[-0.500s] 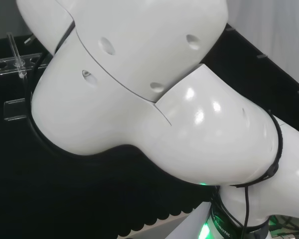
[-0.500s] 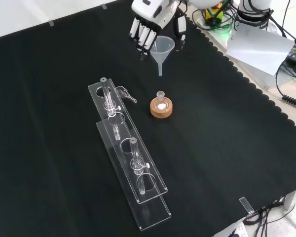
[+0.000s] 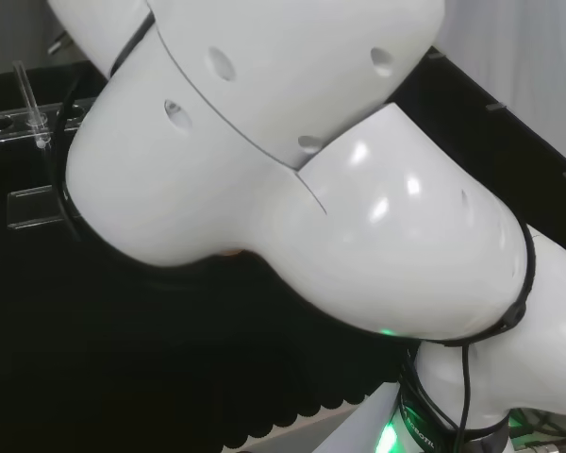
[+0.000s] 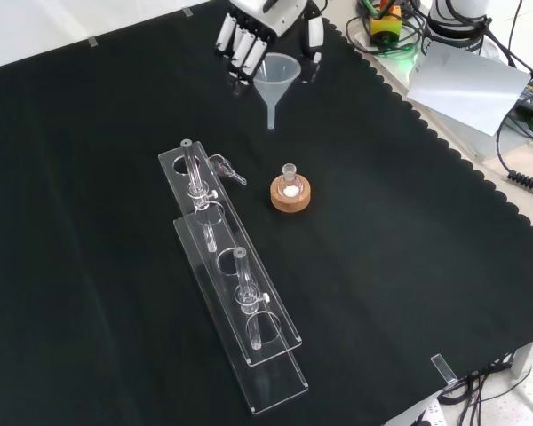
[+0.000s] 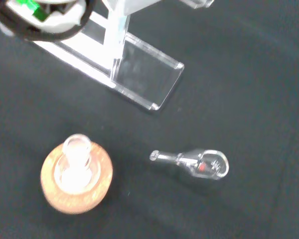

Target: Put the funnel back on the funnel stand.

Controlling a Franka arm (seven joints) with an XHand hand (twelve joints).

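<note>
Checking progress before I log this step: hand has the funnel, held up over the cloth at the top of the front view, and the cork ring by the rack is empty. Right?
Not quite. The cork ring is not empty: the front view shows a small glass flask sitting in it. The rest holds: the hand has the funnel, held over the cloth at the top of that view, near the rack.

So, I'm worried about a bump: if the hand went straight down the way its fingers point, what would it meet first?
Probably bare cloth. In the front view the hand holds the funnel, whose stem points down; the stand and cork ring lie nearer the camera, though depth is unclear.
</note>
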